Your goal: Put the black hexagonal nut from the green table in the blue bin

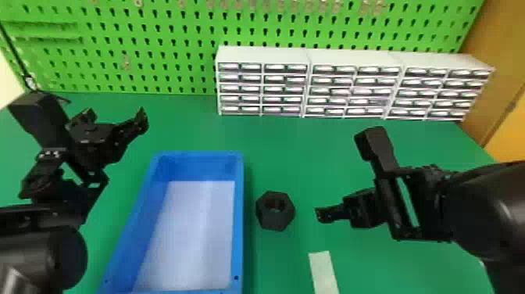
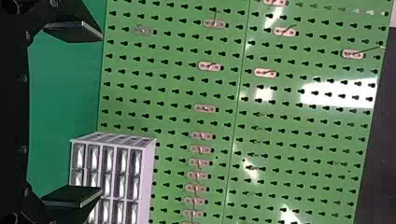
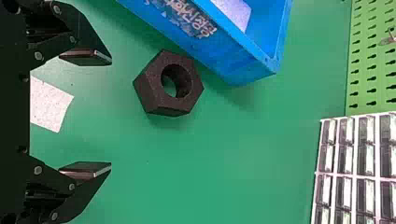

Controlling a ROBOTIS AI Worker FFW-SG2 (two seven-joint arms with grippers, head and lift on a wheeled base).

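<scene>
The head view takes me inside the bin [image 1: 238, 219]; my right wrist view gives its outer wall and the table [image 3: 219, 154] through the nut's [image 3: 153, 91] hole. My right gripper [image 1: 322, 215] extends leftward, fingers spread, empty. The nut sits on the table beyond its fingertips, near the bin. My left gripper [image 1: 117, 114] is parked left, spread.

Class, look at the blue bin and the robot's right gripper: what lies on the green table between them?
The black hexagonal nut lies between the blue bin and the right gripper, as the head view shows.
</scene>
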